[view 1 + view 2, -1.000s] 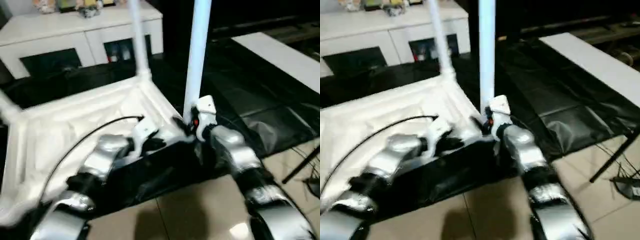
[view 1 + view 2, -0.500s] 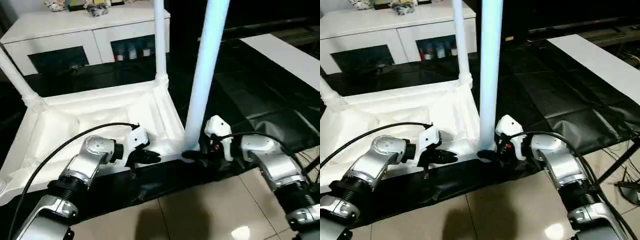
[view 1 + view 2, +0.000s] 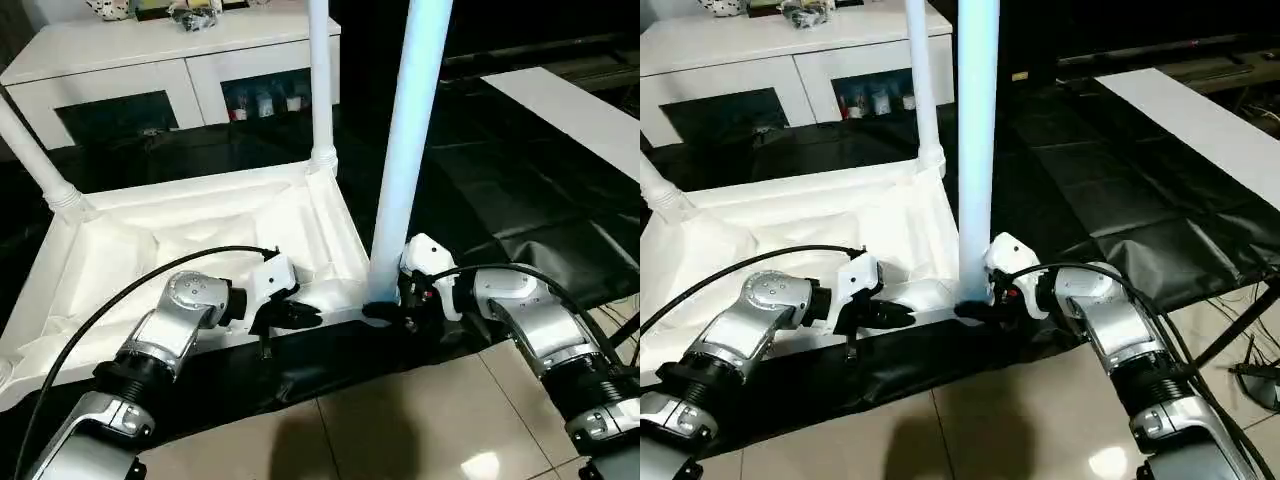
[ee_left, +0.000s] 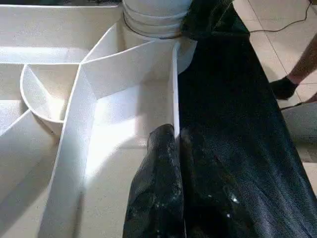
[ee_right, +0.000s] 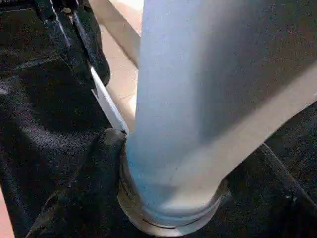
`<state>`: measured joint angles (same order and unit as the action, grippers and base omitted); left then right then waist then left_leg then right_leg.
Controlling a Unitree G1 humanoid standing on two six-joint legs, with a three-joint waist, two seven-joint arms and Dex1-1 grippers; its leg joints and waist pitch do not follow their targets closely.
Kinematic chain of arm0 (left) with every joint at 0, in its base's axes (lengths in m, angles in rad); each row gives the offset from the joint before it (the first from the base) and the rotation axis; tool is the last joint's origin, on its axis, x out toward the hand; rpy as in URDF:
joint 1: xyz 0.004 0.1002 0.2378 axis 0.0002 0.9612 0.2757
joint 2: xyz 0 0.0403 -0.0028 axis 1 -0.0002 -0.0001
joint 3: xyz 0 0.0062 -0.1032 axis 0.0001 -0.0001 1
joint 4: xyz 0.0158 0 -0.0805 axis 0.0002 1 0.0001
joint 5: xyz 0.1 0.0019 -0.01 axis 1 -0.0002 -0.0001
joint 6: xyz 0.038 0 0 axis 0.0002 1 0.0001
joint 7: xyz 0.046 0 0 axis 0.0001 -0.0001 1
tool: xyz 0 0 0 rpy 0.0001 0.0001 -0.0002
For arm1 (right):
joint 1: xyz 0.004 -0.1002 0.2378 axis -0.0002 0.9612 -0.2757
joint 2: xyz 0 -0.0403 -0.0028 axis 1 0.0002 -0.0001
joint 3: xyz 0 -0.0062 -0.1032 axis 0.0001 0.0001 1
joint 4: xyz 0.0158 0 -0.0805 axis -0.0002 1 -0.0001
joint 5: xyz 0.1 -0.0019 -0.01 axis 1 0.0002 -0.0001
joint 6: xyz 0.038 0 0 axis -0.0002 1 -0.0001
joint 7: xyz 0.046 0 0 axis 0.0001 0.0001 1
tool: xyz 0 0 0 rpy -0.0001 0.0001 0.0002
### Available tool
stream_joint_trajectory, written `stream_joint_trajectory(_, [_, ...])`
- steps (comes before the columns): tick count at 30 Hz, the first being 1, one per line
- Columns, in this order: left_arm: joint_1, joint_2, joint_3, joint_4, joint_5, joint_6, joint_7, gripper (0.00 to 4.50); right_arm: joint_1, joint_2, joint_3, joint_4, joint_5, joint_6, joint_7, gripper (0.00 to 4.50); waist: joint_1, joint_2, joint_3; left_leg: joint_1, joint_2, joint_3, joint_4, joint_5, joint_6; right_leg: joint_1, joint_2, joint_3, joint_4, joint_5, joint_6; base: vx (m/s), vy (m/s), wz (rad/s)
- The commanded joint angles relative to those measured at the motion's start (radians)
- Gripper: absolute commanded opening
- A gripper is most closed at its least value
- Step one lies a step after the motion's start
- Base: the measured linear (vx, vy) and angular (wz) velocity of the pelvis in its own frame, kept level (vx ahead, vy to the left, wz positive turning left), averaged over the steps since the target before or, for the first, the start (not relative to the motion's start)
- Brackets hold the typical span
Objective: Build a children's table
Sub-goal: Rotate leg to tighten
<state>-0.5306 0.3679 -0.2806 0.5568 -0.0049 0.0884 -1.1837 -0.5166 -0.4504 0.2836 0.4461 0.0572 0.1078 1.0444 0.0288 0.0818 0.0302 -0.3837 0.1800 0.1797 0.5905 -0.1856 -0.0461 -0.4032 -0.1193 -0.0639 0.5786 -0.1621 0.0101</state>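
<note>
From the head camera you see the tabletop (image 3: pixel 190 235) lying upside down on the black-covered work table (image 3: pixel 520 190), in front of the white cabinet (image 3: pixel 170 75). Three legs stand up from its corner sockets; the near leg (image 3: pixel 405 160) rises from the corner closest to your right arm. The right gripper (image 3: pixel 390 312) wraps the foot of that leg, a finger on each side, grasping it at the socket. The left gripper (image 3: pixel 298 316) sits along the tabletop's near rim, just beside the same corner.

In the left wrist view its fingers (image 4: pixel 163 198) are clenched on the thin rim wall (the wall runs into the seam between them).

In the right wrist view one dark finger (image 5: pixel 94 183) presses the leg's base collar; the other is probably behind the tube, though that side is too dark to be sure.

You're seating this leg. Next, hold the rim steady and push or twist the leg fully home before releasing it.
</note>
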Motion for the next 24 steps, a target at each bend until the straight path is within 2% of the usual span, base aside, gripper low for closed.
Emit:
stream_joint_trajectory(1, [0.018, 0.016, -0.022, 0.003, 0.018, 0.014, -0.005, 0.00, -0.013, -0.002, 0.021, 0.024, -0.027, -0.001, 0.001, 2.78, -0.001, -0.016, -0.059, 0.013, 0.039, -0.005, -0.073, -0.238, 0.079, 0.048, -0.021, 0.024, -0.050, -0.172, -0.261, 0.000, 0.000, 0.00])
stream_joint_trajectory(6, [0.017, 0.017, -0.021, 0.003, 0.016, 0.016, -0.004, 0.00, -0.013, 0.008, 0.011, 0.036, -0.020, 0.001, 0.002, 2.69, -0.002, -0.015, -0.059, 0.012, 0.039, -0.004, -0.072, -0.228, 0.087, 0.049, -0.020, 0.024, -0.049, -0.162, -0.268, 0.000, 0.000, 0.00])
stream_joint_trajectory(10, [0.018, 0.015, -0.020, 0.004, 0.020, 0.020, 0.008, 0.00, -0.010, 0.032, -0.009, 0.050, -0.005, 0.015, -0.027, 2.67, -0.005, -0.015, -0.058, 0.012, 0.039, -0.005, -0.074, -0.251, 0.077, 0.049, -0.020, 0.023, -0.051, -0.184, -0.264, 0.000, 0.000, 0.00])
stream_joint_trajectory(11, [0.012, -0.003, -0.009, 0.017, 0.029, 0.046, 0.065, 0.00, -0.013, 0.074, -0.042, 0.076, 0.001, 0.039, -0.110, 2.67, -0.008, -0.014, -0.056, 0.013, 0.039, -0.005, -0.075, -0.264, 0.071, 0.046, -0.020, 0.024, -0.051, -0.195, -0.262, 0.000, 0.000, 0.00])
stream_joint_trajectory(13, [0.003, -0.025, 0.003, 0.034, 0.033, 0.063, 0.116, 0.00, -0.016, 0.114, -0.072, 0.095, 0.010, 0.068, -0.183, 2.67, -0.011, -0.015, -0.054, 0.012, 0.038, -0.007, -0.079, -0.276, 0.057, 0.047, -0.020, 0.024, -0.054, -0.217, -0.257, 0.000, 0.000, 0.00])
stream_joint_trajectory(14, [-0.011, -0.054, 0.014, 0.056, 0.042, 0.076, 0.181, 0.00, -0.017, 0.161, -0.097, 0.115, 0.009, 0.100, -0.279, 2.67, -0.017, -0.017, -0.054, 0.013, 0.035, -0.008, -0.080, -0.297, 0.043, 0.047, -0.020, 0.023, -0.058, -0.254, -0.246, 0.000, 0.000, 0.00])
stream_joint_trajectory(15, [-0.017, -0.066, 0.017, 0.064, 0.048, 0.082, 0.209, 0.00, -0.017, 0.181, -0.103, 0.123, 0.004, 0.110, -0.322, 2.67, -0.022, -0.013, -0.053, 0.017, 0.035, -0.009, -0.082, -0.321, 0.026, 0.041, -0.021, 0.024, -0.062, -0.289, -0.237, 0.000, 0.000, 0.00])
stream_joint_trajectory(16, [-0.023, -0.078, 0.020, 0.072, 0.052, 0.091, 0.235, 0.00, -0.017, 0.200, -0.110, 0.129, 0.003, 0.123, -0.357, 2.66, -0.027, -0.011, -0.053, 0.019, 0.035, -0.012, -0.084, -0.347, 0.012, 0.041, -0.019, 0.023, -0.064, -0.314, -0.224, 0.000, 0.000, 0.00])
stream_joint_trajectory(17, [-0.028, -0.089, 0.022, 0.078, 0.055, 0.099, 0.257, 0.00, -0.017, 0.217, -0.115, 0.135, 0.001, 0.134, -0.386, 2.66, -0.033, -0.013, -0.051, 0.016, 0.035, -0.012, -0.086, -0.356, 0.011, 0.041, -0.018, 0.024, -0.066, -0.320, -0.219, 0.000, 0.000, 0.00])
stream_joint_trajectory(21, [-0.079, -0.168, 0.042, 0.141, 0.078, 0.152, 0.435, 0.00, -0.044, 0.346, -0.168, 0.211, -0.013, 0.201, -0.650, 2.65, -0.045, -0.011, -0.050, 0.020, 0.031, -0.015, -0.088, -0.404, -0.015, 0.032, -0.019, 0.024, -0.073, -0.362, -0.199, 0.000, 0.000, 0.00])
stream_joint_trajectory(22, [-0.107, -0.205, 0.059, 0.175, 0.080, 0.172, 0.518, 0.00, -0.079, 0.400, -0.220, 0.282, 0.008, 0.214, -0.784, 2.65, -0.051, -0.010, -0.047, 0.020, 0.029, -0.016, -0.088, -0.425, -0.021, 0.031, -0.019, 0.023, -0.075, -0.384, -0.193, 0.000, 0.000, 0.00])
stream_joint_trajectory(23, [-0.112, -0.211, 0.061, 0.181, 0.080, 0.173, 0.532, 0.00, -0.085, 0.410, -0.230, 0.295, 0.014, 0.216, -0.807, 2.65, -0.057, -0.010, -0.044, 0.021, 0.027, -0.016, -0.088, -0.444, -0.025, 0.027, -0.019, 0.023, -0.079, -0.414, -0.187, 0.000, 0.000, 0.00])
stream_joint_trajectory(24, [-0.130, -0.235, 0.066, 0.203, 0.085, 0.176, 0.576, 0.00, -0.118, 0.452, -0.280, 0.355, 0.036, 0.206, -0.912, 2.65, -0.060, -0.009, -0.046, 0.026, 0.026, -0.021, -0.088, -0.474, -0.028, 0.025, -0.021, 0.020, -0.086, -0.454, -0.169, 0.000, 0.000, 0.00])
